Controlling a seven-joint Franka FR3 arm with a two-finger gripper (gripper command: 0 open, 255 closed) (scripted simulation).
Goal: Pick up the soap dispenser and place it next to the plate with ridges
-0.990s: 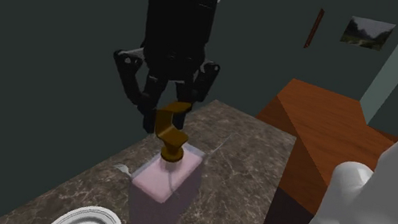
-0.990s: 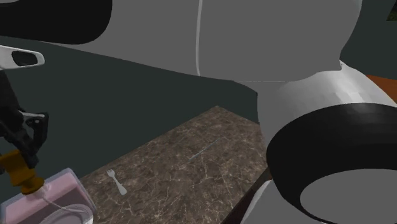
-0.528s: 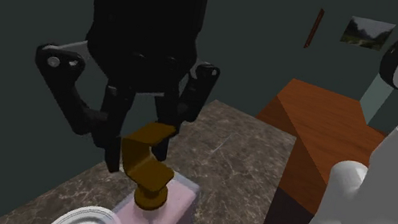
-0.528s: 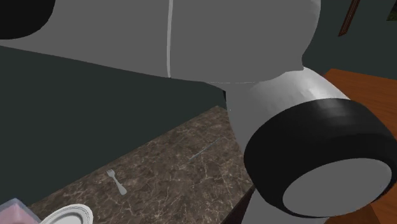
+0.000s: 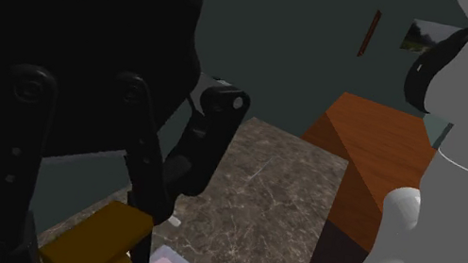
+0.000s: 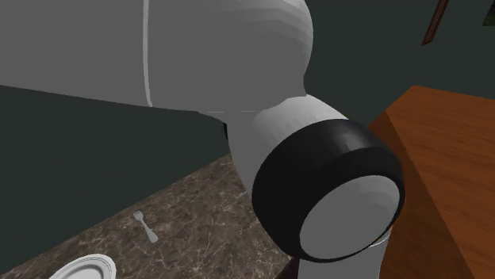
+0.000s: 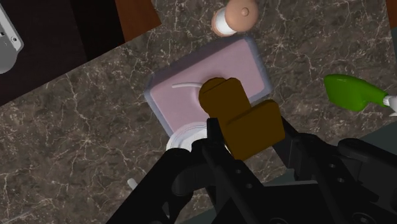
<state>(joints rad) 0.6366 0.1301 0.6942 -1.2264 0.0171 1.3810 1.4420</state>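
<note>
Gripper [image 7: 249,139] of mine clasps the soap dispenser [image 7: 191,89] by its brown pump [image 7: 222,95], off to one side of the plate [image 7: 183,137]; pickup looks done, 1 step left: setting it beside that plate.

the soap dispenser [image 7: 191,89] has a pale pink body and a brown pump [image 7: 245,121]. the gripper [image 7: 245,137] is all black. the counter [image 7: 76,127] is dark brown stone with thin white veins. the ridged plate [image 6: 87,258] is white and the fork [image 6: 145,228] is grey. there is a bright green thing [image 7: 348,92]. the table [image 6: 448,158] is orange-brown wood. the arm [image 6: 222,47] is white with a black joint [image 6: 333,158]. the wall [image 6: 79,143] is dark grey-green.
</note>
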